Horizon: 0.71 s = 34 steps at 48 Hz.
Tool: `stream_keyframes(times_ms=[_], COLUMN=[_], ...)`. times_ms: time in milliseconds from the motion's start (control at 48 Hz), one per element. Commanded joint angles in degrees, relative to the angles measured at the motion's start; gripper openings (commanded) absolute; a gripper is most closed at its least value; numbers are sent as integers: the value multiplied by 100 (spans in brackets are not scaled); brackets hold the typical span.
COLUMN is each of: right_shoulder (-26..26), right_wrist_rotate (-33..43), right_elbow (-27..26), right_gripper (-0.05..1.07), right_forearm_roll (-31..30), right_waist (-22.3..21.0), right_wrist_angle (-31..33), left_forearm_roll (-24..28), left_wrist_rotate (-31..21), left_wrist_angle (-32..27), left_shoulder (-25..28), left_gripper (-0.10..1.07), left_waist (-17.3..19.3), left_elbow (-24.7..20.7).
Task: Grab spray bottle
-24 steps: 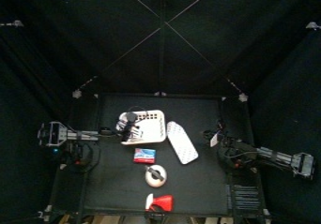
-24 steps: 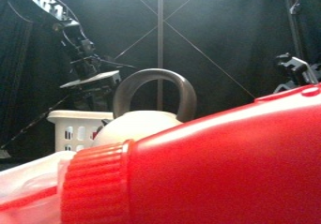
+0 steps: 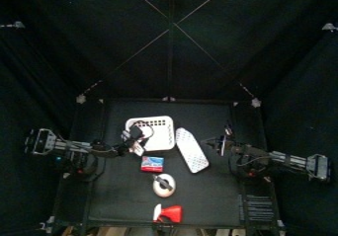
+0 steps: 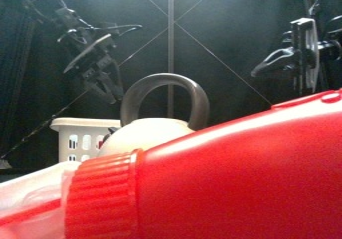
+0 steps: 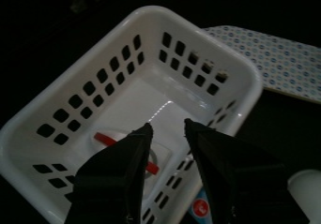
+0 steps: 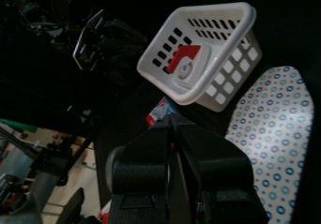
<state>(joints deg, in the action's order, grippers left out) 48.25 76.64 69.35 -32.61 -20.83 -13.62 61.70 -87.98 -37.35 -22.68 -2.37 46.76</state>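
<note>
Both arms have lifted since the earlier frame, left pincer slightly apart over the white basket, right pincer together, spray bottle untouched at the table's front edge.

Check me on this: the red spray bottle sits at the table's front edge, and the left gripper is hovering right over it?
Not quite. The spray bottle does sit at the table's front edge, but the left gripper hovers over the white basket, not the bottle. The left wrist view shows the basket below its open jaws.
</note>
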Motion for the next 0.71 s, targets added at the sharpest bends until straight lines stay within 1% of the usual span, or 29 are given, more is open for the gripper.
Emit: stream_keyframes(times_ms=[0,21,125,146,229,292,312,375,458,562,688], right_shoulder=[-237,-264,-431,-492,-694,-870,-958,-1090,-1257,-1644,-2101], right_wrist_rotate=[18,18,18,18,26,26,18,35,97,369,545], right_elbow=[-589,-712,-1441,-1626,-2013,-2232,-2312,-2399,-2426,-2487,-2637], right_gripper=[46,46,47,47,47,47,47,47,47,47,47], right_forearm_roll=[97,105,123,132,202,220,202,158,185,255,229], right_waist=[229,281,633,773,1248,1661,1863,2250,2707,3357,3999], right_wrist_angle=[439,615,1969,2399,3445,3981,4113,4113,3867,3419,3173], left_forearm_roll=[44,44,114,149,369,606,677,896,1151,1310,1318], left_wrist_rotate=[0,9,18,26,35,35,35,53,70,79,70], left_wrist_angle=[114,158,448,519,800,1063,1143,1389,1731,2092,2364], left_shoulder=[-439,-510,-844,-888,-1020,-1107,-1125,-1187,-1283,-1406,-1494], left_gripper=[76,75,75,75,75,75,75,75,75,75,75], left_waist=[-105,-105,-114,-114,-114,-114,-114,-114,-105,-114,-123], left_elbow=[185,246,510,554,712,844,888,1011,1151,1336,1538])
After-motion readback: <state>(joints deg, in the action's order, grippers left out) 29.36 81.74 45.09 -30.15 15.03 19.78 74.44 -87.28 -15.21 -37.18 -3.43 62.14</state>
